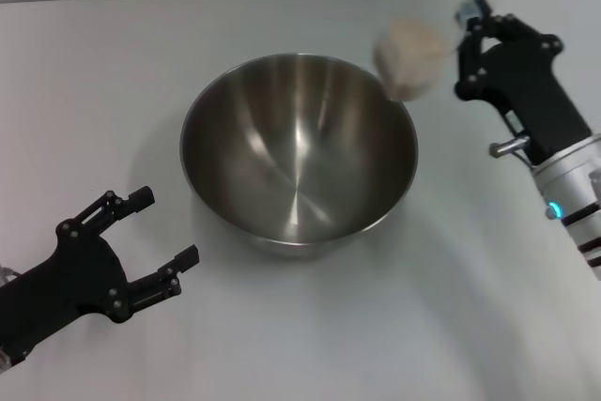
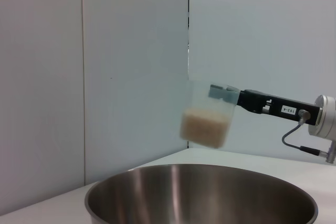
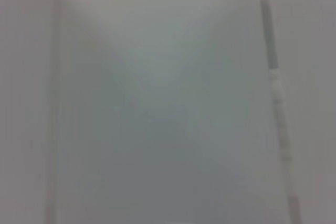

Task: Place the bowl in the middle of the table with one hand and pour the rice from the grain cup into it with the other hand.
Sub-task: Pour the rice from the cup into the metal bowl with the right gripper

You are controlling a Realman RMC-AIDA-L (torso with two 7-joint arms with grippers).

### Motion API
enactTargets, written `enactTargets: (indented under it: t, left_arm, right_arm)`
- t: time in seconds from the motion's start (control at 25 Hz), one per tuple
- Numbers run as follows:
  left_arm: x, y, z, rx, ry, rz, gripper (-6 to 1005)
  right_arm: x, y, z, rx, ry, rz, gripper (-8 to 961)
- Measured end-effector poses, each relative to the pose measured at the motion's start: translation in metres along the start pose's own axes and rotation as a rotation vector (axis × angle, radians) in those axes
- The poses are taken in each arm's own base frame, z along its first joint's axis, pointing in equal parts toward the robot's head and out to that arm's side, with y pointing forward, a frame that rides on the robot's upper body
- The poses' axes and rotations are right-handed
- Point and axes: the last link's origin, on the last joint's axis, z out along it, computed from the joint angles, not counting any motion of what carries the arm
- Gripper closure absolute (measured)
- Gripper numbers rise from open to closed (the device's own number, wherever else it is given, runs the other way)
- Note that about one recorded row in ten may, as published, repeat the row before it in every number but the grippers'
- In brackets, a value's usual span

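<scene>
Above bowl (image 1: 299, 159) far rim, right gripper (image 1: 467, 37) pinching grain cup (image 1: 410, 59); left gripper (image 1: 167, 243) fingers spread

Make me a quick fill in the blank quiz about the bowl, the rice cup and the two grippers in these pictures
1. The bowl on the table is ____ inside.
2. The rice is all in the grain cup, held by the ____ gripper.
3. The left gripper, beside the bowl and holding nothing, has its fingers ____.
4. The cup is held ____ the bowl's rim.

Missing words: empty; right; open; above
</scene>
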Motion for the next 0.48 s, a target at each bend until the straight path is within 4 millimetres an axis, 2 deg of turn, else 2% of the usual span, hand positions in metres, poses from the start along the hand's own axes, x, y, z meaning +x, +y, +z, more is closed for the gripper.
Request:
enactTargets:
  t: [0.2,0.48]
  left_arm:
    - [0.000,0.000,0.000,0.000,0.000,0.000,126]
    - [0.000,0.000,0.000,-0.002,0.003,-0.001,126]
  right_arm:
    - [0.000,0.011,0.009,-0.165,0.015,0.032,900]
    - [0.000,0.023,0.020,-0.410,0.054,-0.017,901]
